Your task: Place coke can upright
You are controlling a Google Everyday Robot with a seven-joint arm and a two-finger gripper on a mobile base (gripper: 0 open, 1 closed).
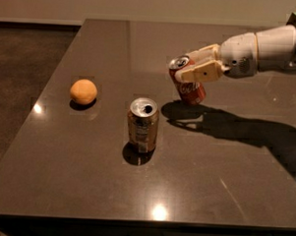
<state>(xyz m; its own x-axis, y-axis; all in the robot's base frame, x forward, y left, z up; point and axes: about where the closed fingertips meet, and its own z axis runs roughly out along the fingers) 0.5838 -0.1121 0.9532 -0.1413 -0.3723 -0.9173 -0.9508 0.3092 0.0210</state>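
The red coke can [190, 90] with white lettering is held above the dark table [86, 176], right of centre. It is tilted, its silver top leaning to the upper left, and its lower end is close to the table surface. My gripper [193, 66] reaches in from the right and is shut on the coke can, with the cream fingers [201, 73] across its upper half. The arm's shadow falls on the table to the right.
A brownish-gold can [143, 124] stands upright with an open top near the table's middle, left and in front of the coke can. An orange [83, 91] lies further left. The table's left and front edges drop to the floor.
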